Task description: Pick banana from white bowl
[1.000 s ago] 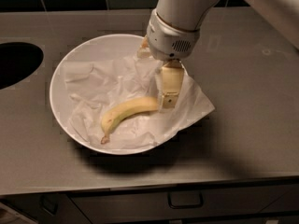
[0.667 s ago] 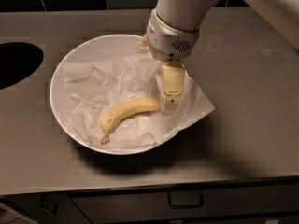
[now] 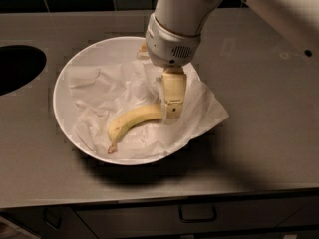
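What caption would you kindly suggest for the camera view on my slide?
Gripper above the paper-lined white bowl, at one end of the banana.

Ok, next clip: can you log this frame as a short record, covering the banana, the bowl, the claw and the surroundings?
target: small curved yellow banana, lying on crumpled white paper
container: large round white bowl lined with that paper, on the grey countertop
arm: claw above the bowl, at the banana's right end
task state: banana not lifted
nearby: dark round opening at the counter's left edge
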`<state>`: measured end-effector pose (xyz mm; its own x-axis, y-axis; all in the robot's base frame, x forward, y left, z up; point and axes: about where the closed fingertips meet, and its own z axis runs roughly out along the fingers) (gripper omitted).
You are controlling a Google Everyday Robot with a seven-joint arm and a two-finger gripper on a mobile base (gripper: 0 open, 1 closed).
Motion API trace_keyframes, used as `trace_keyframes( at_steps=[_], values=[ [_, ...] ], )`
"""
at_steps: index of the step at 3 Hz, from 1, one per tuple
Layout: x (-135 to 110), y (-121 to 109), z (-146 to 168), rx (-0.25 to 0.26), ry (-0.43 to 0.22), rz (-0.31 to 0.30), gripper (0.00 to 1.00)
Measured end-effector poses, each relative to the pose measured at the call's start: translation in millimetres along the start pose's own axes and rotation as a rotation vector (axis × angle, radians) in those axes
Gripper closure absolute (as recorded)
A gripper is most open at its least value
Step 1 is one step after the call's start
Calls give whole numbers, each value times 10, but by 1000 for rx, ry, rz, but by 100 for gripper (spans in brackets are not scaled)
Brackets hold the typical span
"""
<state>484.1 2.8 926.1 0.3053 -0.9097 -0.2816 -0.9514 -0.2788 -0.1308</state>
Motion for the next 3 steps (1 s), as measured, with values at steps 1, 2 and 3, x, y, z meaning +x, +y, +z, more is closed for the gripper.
trace_keyframes(
  at_steps=[1, 2, 3],
  values=[
    [-86, -55, 155, -30, -15, -23, 12],
    [-116, -76, 268, -53, -25, -26, 17],
    [-99, -84, 337, -66, -25, -19, 22]
  ],
)
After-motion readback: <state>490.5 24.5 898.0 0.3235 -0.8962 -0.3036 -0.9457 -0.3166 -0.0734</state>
